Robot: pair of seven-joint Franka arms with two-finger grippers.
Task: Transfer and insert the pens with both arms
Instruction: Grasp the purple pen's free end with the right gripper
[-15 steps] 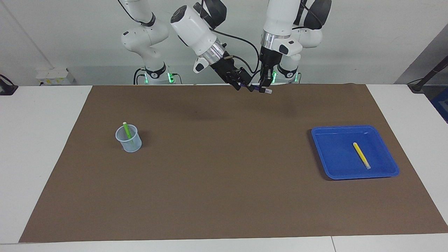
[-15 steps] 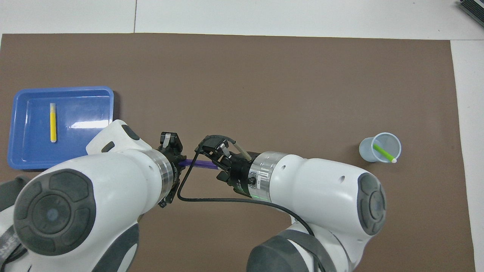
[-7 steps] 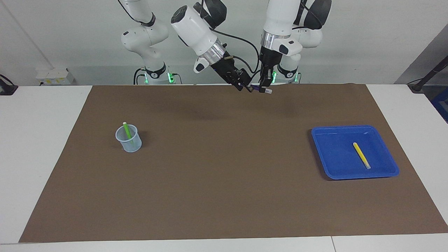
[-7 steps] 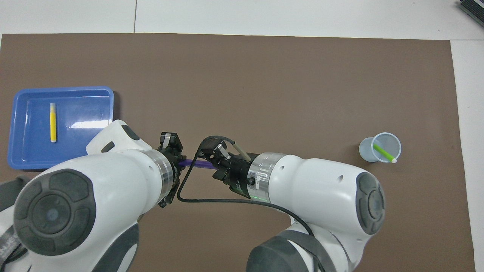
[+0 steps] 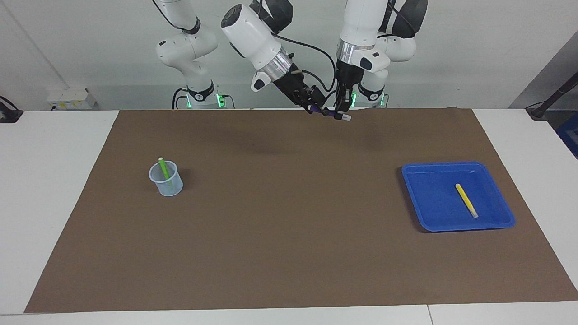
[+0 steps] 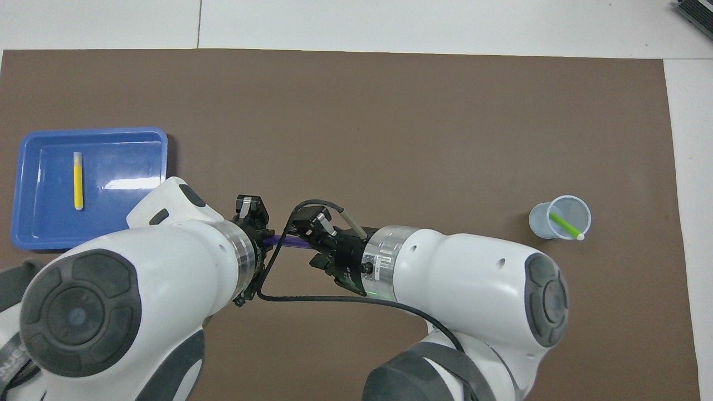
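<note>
The left end effector [image 5: 342, 109] is hanging straight down from its upright wrist and is clenching the purple pen [image 5: 336, 115] close to the pale cap end, holding it nearly level above the mat's [image 5: 289, 225] middle. The right end effector [image 5: 316, 107] is slanting down toward that pen from the right arm's end, its fingers sitting around the pen's dark end; whether they are pinching it or standing just clear of it cannot be told. Both are up in the air, over the mat's middle stretch.

Well apart, toward the right arm's end of the worktop [image 5: 58, 180], a clear cup [image 5: 166, 179] is standing on the mat with the green pen [image 5: 163, 168] leaning inside it, cap end up. Toward the left arm's end, a blue tray [image 5: 433, 216] is holding the yellow pen [image 5: 466, 200], lying flat. Nothing is lying between the end effectors and the cup or tray.

The overhead view is showing the purple pen [image 6: 289, 241] only as a short strip between the two wrists, with the end effectors' black bodies covering the fingertips. The facing view is showing both end effectors at the pen and its cap sticking out past the left one.
</note>
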